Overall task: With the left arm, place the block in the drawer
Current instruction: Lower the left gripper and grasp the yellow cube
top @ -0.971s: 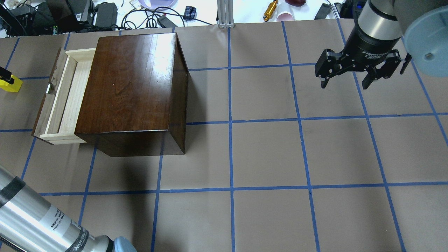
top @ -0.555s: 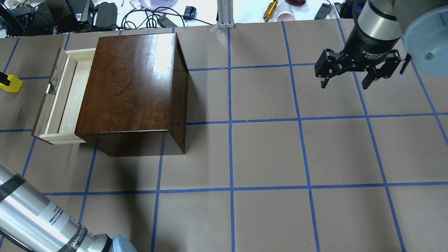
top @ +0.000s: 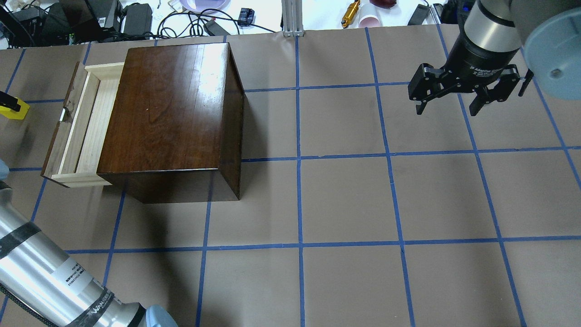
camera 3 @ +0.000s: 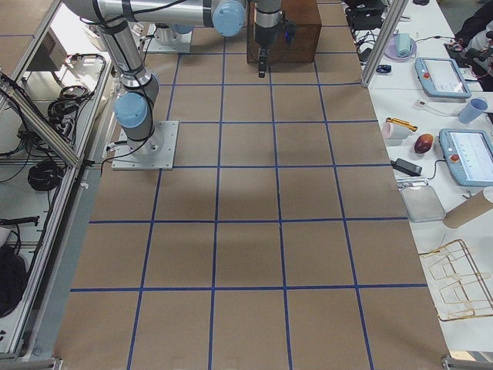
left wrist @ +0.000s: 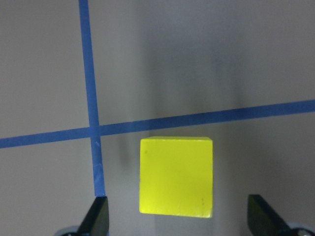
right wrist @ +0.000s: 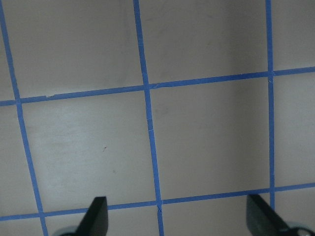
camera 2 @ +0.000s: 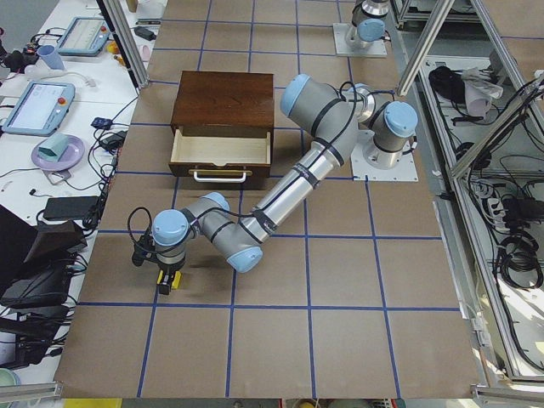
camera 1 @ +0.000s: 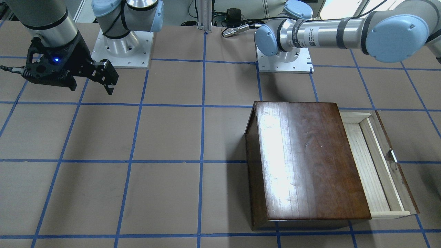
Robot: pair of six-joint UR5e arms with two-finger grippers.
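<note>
The yellow block (left wrist: 176,176) lies on the brown table paper beside a blue tape crossing. My left gripper (left wrist: 179,222) is open and straddles it, with one fingertip (left wrist: 98,216) on each side and a gap to the block. In the overhead view the block (top: 16,111) is at the far left edge, left of the pulled-out drawer (top: 84,122) of the dark cabinet (top: 172,109). The exterior left view shows the left gripper (camera 2: 166,272) over the block (camera 2: 164,285). My right gripper (top: 448,109) is open and empty at the far right.
The drawer (camera 1: 375,165) is empty inside, its metal handle (camera 1: 392,155) facing away from the cabinet. The left arm's forearm (top: 50,272) crosses the near left corner. Cables, tablets and cups lie on the white bench (top: 195,13) beyond the table.
The left arm's forearm has shifted up in the overhead view, and its finger covers a little more of the block. The block, the drawer and the right arm have not moved.
</note>
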